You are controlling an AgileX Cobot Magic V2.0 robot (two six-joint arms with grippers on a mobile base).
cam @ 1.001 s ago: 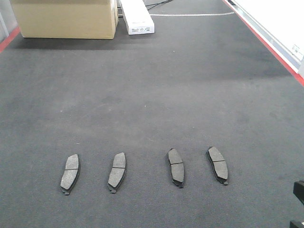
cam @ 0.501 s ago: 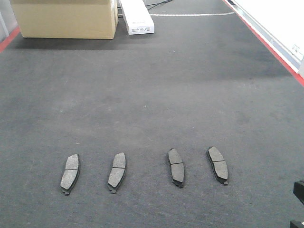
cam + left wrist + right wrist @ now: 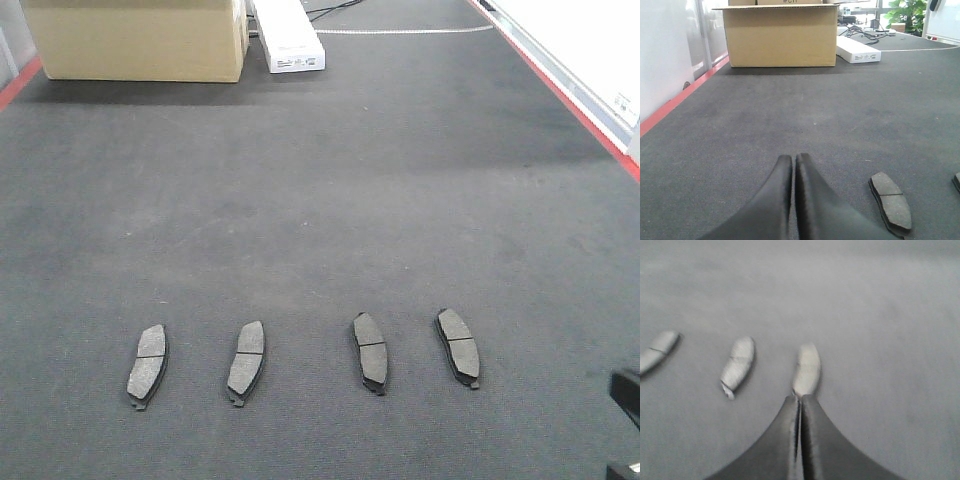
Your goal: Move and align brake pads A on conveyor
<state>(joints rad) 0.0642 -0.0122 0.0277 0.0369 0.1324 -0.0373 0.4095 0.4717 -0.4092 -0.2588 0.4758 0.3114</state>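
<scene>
Several grey-brown brake pads lie in a row across the near part of the dark conveyor belt point(image 3: 330, 200): one point(image 3: 147, 366), one point(image 3: 246, 362), one point(image 3: 370, 352) and one point(image 3: 459, 346), each roughly lengthwise and slightly tilted. My left gripper point(image 3: 793, 159) is shut and empty, well above the belt, with a pad point(image 3: 891, 202) lying to its right. My right gripper point(image 3: 800, 399) is shut and empty; its tips point at the near end of a pad point(image 3: 807, 367), with two more pads point(image 3: 738, 365) point(image 3: 657, 351) to the left. That view is blurred.
A cardboard box point(image 3: 140, 40) and a white carton point(image 3: 288, 35) stand at the belt's far end. Red edge strips run along the left point(image 3: 670, 107) and right point(image 3: 570, 100) sides. A dark part of my right arm point(image 3: 626, 400) shows at the bottom right.
The dark part of my right arm at the front view's bottom right edge has shifted slightly upward. The pads have not moved.
</scene>
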